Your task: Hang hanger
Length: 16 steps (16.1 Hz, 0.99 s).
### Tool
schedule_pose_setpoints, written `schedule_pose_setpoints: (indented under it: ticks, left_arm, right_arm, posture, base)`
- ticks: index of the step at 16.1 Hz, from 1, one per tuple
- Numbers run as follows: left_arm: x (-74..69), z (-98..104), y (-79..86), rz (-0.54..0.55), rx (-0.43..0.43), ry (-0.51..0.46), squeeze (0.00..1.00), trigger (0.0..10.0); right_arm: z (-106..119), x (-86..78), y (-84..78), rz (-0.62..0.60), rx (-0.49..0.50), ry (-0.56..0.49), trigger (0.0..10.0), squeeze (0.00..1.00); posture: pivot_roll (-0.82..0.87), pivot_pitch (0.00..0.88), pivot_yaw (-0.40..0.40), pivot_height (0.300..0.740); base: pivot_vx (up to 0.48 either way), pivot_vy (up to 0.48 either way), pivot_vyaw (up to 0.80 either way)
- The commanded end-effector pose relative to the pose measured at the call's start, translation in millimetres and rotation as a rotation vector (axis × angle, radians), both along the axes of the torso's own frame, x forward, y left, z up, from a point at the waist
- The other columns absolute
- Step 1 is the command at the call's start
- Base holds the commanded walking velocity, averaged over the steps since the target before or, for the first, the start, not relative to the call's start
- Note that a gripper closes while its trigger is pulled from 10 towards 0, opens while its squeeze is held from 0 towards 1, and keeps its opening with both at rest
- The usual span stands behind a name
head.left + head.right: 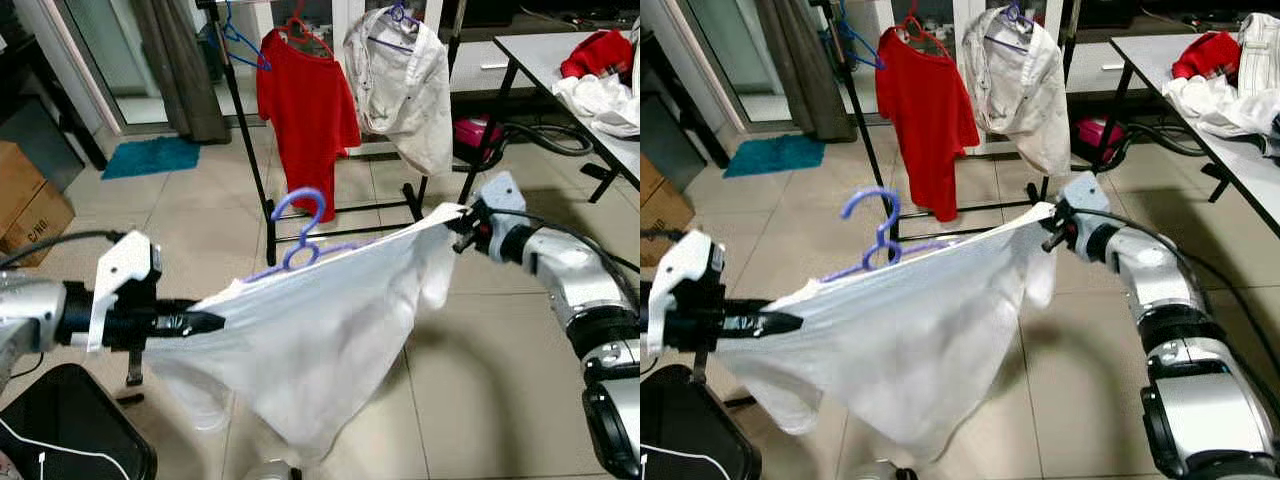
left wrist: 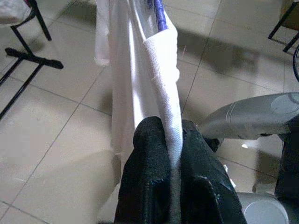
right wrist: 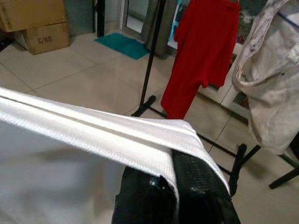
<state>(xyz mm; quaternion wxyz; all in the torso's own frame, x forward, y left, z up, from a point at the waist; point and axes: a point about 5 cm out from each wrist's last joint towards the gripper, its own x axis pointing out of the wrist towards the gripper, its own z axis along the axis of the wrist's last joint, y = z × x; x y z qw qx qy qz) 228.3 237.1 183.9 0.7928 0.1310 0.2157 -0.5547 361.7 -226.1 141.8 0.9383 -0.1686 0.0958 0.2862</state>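
A purple hanger (image 1: 300,235) sits upright inside a stretched white garment (image 1: 320,330).

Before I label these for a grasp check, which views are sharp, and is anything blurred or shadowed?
Left eye view: sharp, evenly lit; the white garment casts a soft shadow on the tiles. Left wrist view: the left gripper near the lens looks soft and dark. Right wrist view: the right gripper is dark, the red shirt slightly soft.

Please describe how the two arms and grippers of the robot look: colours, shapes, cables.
Both arms are silver, rounded segments with black joints. The left gripper has long black fingers behind a white angular wrist housing; a black cable runs to that arm. The right gripper has a pale grey housing, and black cables run along its forearm.
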Motion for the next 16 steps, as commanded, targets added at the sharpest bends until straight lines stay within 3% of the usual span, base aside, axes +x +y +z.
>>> schedule_pose_setpoints:
  ticks: [1, 4, 9, 10, 11, 14, 15, 16]
  left_arm:
    - [-2.1, -5, 11.9, 0.034, 0.115, 0.008, 0.0, 0.0]
    - [14.6, 2, 4.9, 0.088, 0.073, -0.173, 0.0, 0.0]
    - [15.4, -10, -6.4, 0.001, 0.115, -0.148, 0.0, 0.0]
    - [16.5, -13, -8.6, -0.023, 0.137, -0.138, 0.0, 0.0]
    - [19.5, -15, -9.8, -0.032, 0.151, -0.139, 0.0, 0.0]
    - [25.3, -11, -12.4, -0.044, 0.146, -0.172, 0.0, 0.0]
    - [24.3, -10, -16.0, -0.066, 0.137, -0.166, 0.0, 0.0]
    - [22.9, -11, -20.3, -0.091, 0.124, -0.159, 0.0, 0.0]
  right_arm:
    - [18, 1.9, -28.3, -0.111, -0.002, -0.053, 0.0, 0.0]
    - [26, 1.4, -14.0, 0.033, -0.018, -0.089, 0.0, 0.0]
    - [32, 0.0, 14.8, 0.224, -0.077, -0.092, 0.0, 0.0]
    - [36, 0.8, 22.8, 0.272, -0.1, -0.093, 4.3, 0.0]
    - [37, -0.7, 32.7, 0.35, -0.139, -0.074, 10.0, 0.0]
    - [28, -7.6, 45.1, 0.459, -0.184, 0.01, 10.0, 0.0]
    - [25, -4.7, 48.0, 0.439, -0.193, 0.04, 10.0, 1.0]
    - [23, -1.1, 51.3, 0.423, -0.206, 0.064, 10.0, 1.0]
  posture:
    - [0.0, 0.0, 0.102, 0.74]
    - [0.0, 0.0, 0.102, 0.74]
    - [-0.01, 0.0, 0.102, 0.74]
    - [-0.01, 0.0, 0.104, 0.74]
    - [-0.01, 0.0, 0.105, 0.74]
    - [-0.01, 0.0, 0.103, 0.74]
    - [-0.01, 0.0, 0.107, 0.74]
    - [-0.01, 0.0, 0.107, 0.74]
  base:
    - [0.0, 0.0, 0.0]
    - [0.0, 0.0, 0.0]
    - [0.0, 0.0, 0.0]
    - [0.0, 0.0, 0.0]
    - [0.0, 0.0, 0.0]
    - [0.0, 0.0, 0.0]
    - [0.0, 0.0, 0.0]
    - [0.0, 0.0, 0.0]
